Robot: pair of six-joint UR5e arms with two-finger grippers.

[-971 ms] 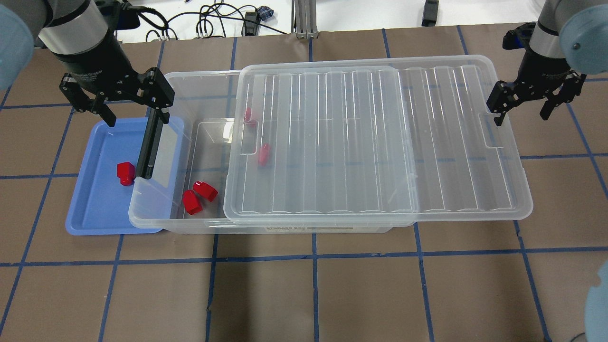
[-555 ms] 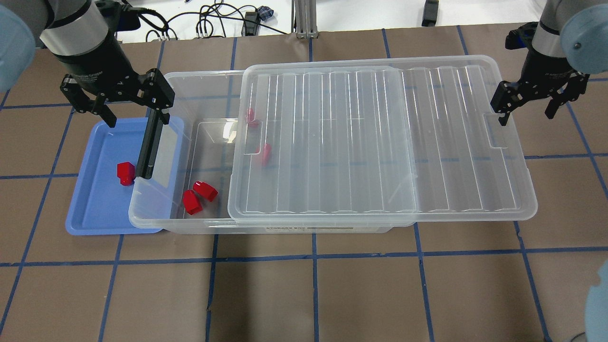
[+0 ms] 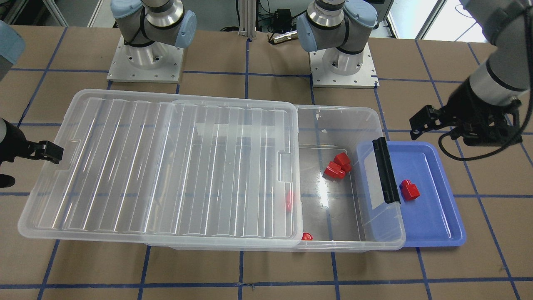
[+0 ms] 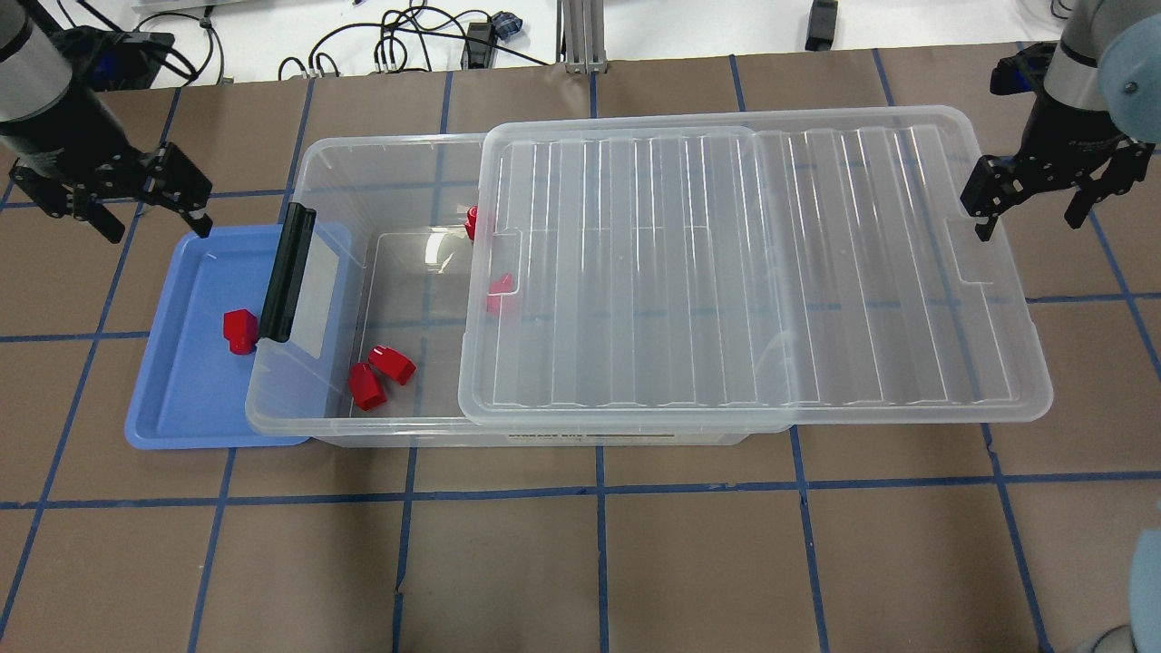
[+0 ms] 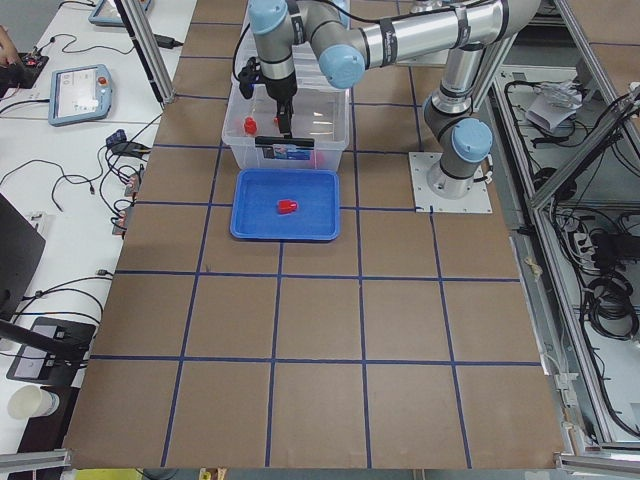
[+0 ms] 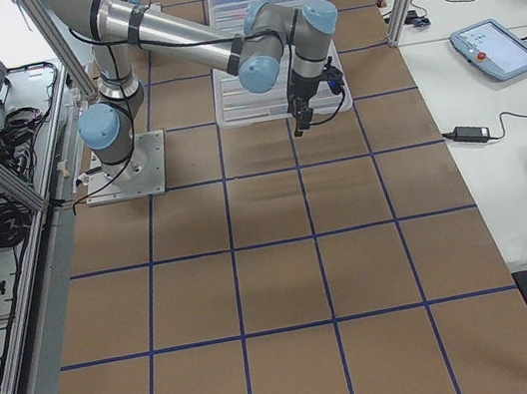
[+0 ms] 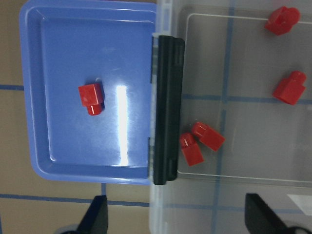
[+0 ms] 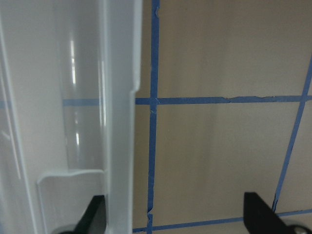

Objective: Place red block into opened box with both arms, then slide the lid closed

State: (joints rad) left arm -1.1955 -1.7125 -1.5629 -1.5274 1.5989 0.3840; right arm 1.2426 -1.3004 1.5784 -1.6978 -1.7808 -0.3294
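One red block (image 4: pixel 239 329) (image 3: pixel 410 189) (image 7: pixel 91 98) lies in the blue tray (image 4: pixel 172 399). The clear box (image 4: pixel 381 145) holds several more red blocks (image 4: pixel 367 385). Its black bar (image 4: pixel 287 272) sits at the end beside the tray. The ribbed lid (image 4: pixel 753 263) covers the box's right part and overhangs its right end. My left gripper (image 4: pixel 156 227) (image 3: pixel 464 133) hangs open above the tray's far left corner, holding nothing. My right gripper (image 4: pixel 1031 225) is open astride the lid's right short end (image 8: pixel 119 122), one finger over the lid near the notch, the other over the table.
The tray's near side tucks under the box's left end. Cables and a metal post (image 4: pixel 580 36) lie beyond the table's far edge. The two arm bases (image 3: pixel 145 58) stand behind the box in the front-facing view. Brown table with blue tape lines surrounds everything.
My left gripper has drawn away from the black bar, to the left and back. The lid has slid further right, uncovering more of the box, and my right gripper moved right with it.
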